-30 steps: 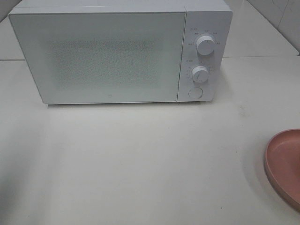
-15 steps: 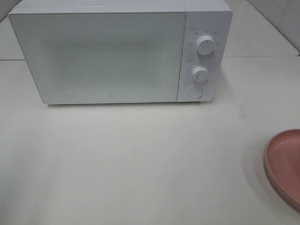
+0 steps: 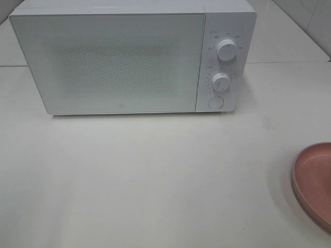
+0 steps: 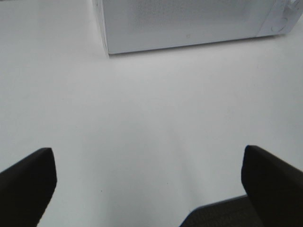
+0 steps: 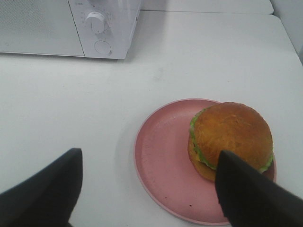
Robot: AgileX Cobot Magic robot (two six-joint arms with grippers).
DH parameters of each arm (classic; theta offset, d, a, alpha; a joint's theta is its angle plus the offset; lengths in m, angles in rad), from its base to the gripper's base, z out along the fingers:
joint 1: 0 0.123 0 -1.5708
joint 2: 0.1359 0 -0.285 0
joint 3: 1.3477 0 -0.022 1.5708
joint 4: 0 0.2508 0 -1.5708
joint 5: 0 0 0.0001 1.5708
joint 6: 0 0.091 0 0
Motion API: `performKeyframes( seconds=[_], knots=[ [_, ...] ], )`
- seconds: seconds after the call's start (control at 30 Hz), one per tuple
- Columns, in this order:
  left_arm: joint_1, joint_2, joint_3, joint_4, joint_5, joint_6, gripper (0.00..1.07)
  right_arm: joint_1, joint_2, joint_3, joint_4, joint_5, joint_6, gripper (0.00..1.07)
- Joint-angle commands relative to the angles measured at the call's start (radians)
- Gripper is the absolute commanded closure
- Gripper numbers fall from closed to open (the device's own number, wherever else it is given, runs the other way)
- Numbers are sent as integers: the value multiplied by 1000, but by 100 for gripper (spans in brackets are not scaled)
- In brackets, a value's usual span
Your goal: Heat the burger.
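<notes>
The burger (image 5: 231, 132) with a golden-brown bun and green lettuce sits on a pink plate (image 5: 163, 161) in the right wrist view; only the plate's edge (image 3: 313, 181) shows at the right of the exterior view. My right gripper (image 5: 147, 189) is open above the plate, one finger over the burger's near side. My left gripper (image 4: 147, 182) is open and empty above bare table, in front of the microwave (image 4: 189, 21). The white microwave (image 3: 108, 62) stands at the back with its door shut. Neither gripper shows in the exterior view.
The microwave has two knobs (image 3: 226, 49) and a round button (image 3: 214, 102) on its right panel. The white table (image 3: 155, 175) stretches from the microwave to the front.
</notes>
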Motion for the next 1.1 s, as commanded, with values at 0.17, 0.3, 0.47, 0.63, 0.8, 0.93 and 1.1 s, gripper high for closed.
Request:
performKeyframes(
  seconds=[0.17, 0.3, 0.47, 0.63, 0.8, 0.93, 1.1],
  knots=[
    [3, -182, 3, -7, -16, -6, 8, -8, -28, 1, -6, -6, 3, 32],
    [3, -175, 3, -8, -16, -6, 8, -8, -28, 1, -6, -6, 3, 32],
    [3, -178, 3, -8, -16, -6, 8, -8, -27, 1, -6, -6, 3, 32],
    [3, -178, 3, -8, -16, -6, 8, -8, -27, 1, -6, -6, 3, 32],
    [3, -177, 3, -3, -15, -6, 8, -8, -27, 1, -6, -6, 3, 32],
    [3, -177, 3, 3, -13, -4, 8, -8, -27, 1, -6, -6, 3, 32],
    [3, -177, 3, 3, -14, -3, 8, -8, -27, 1, -6, -6, 3, 32]
  ],
)
